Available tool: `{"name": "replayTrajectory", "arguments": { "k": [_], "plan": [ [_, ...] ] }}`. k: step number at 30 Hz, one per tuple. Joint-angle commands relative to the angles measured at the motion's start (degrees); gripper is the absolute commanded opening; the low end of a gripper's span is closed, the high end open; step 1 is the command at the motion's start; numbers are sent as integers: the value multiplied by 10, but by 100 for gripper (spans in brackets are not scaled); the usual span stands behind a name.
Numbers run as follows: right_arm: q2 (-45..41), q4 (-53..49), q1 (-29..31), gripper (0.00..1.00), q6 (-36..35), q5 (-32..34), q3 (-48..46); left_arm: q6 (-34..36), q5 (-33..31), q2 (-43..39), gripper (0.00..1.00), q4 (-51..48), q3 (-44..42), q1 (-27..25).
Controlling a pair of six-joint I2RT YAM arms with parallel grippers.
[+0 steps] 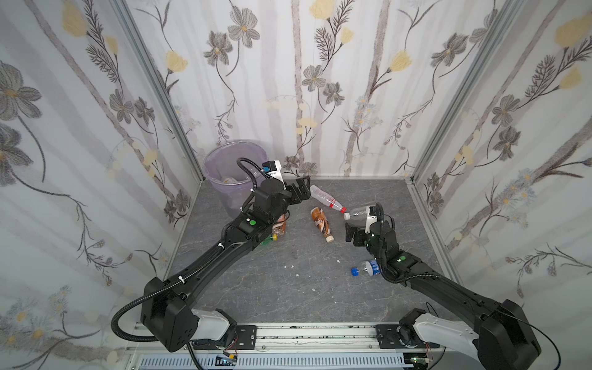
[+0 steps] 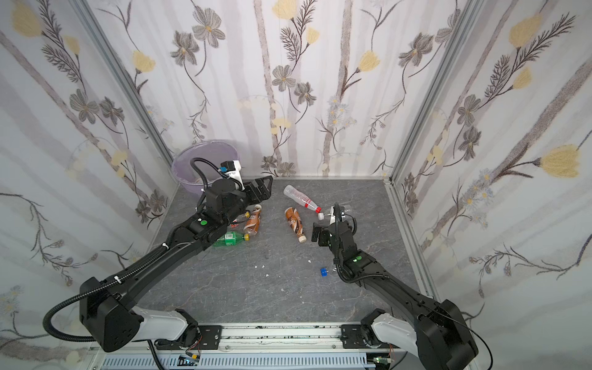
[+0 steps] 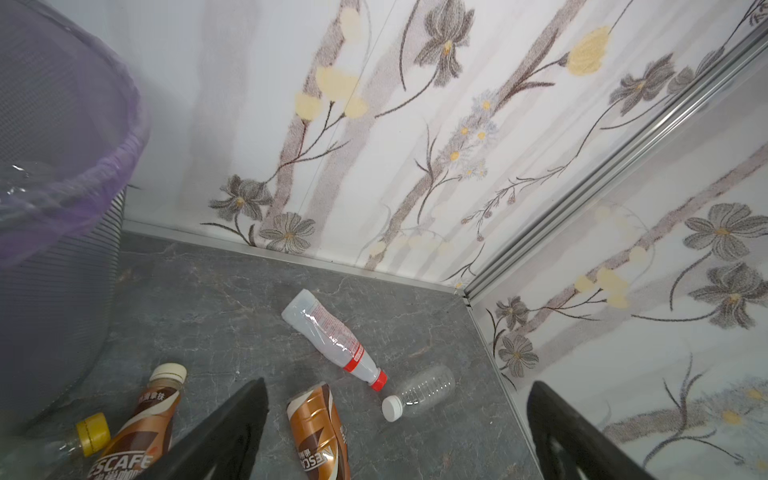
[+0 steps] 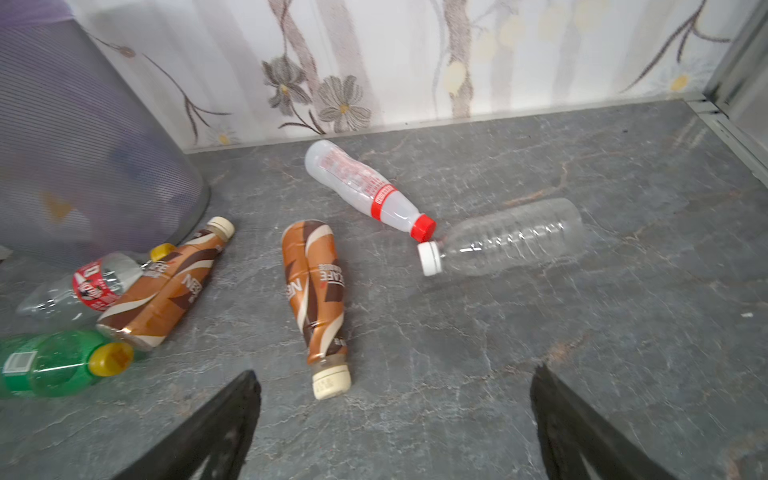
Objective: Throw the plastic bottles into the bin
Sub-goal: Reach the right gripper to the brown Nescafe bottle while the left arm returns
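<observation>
While both arms reach out over the grey table [image 1: 282, 288], neither carries anything. Left gripper [image 1: 302, 189]: just beside the bin [image 1: 221, 150], on the side facing the loose bottles; jaws wide apart, nothing between them. Right gripper [image 1: 350, 234]: well away from the bin, jaws likewise spread and empty. The bin stands in the back corner against the wall; something pale lies in its lilac bag, too unclear to name. Seven bottles lie on their sides outside the bin. Closest to its base is a cluster: the red-labelled bottle [image 4: 89, 282] touches the near coffee bottle [image 4: 166, 286], and the green bottle [image 4: 54, 361], yellow cap, lies just beside that one's bottom end. Farther from the bin, the far coffee bottle [image 4: 313, 286] lies alone, cream cap turned away from the bin. The frosted bottle [image 1: 326, 198] lies just past the left gripper as seen from the bin. Its red cap appears to touch the white cap of the clear bottle [image 4: 507, 237], which lies farther out again. Farthest from the bin is the blue-capped bottle [image 1: 368, 268], partly hidden under the right arm.
</observation>
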Motion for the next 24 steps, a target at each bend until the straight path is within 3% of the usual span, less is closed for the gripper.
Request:
{"name": "replayTrajectory", "arguments": {
  "k": [1, 6, 12, 18, 24],
  "plan": [
    [11, -19, -16, 100, 29, -22, -5, -20, -3, 7, 100, 34, -12, -14],
    [6, -41, -22, 100, 48, 3, -23, -35, 11, 12, 100, 50, -37, -30],
    [27, -27, -39, 100, 36, -46, -26, -56, 19, 6, 100, 88, -91, -36],
    [118, 20, -30, 100, 18, -118, 17, -66, 28, 0, 100, 93, -117, -38],
    [227, 39, 7, 98, 9, -118, 81, -67, 24, -8, 100, 95, -135, -38]
  ]
}}
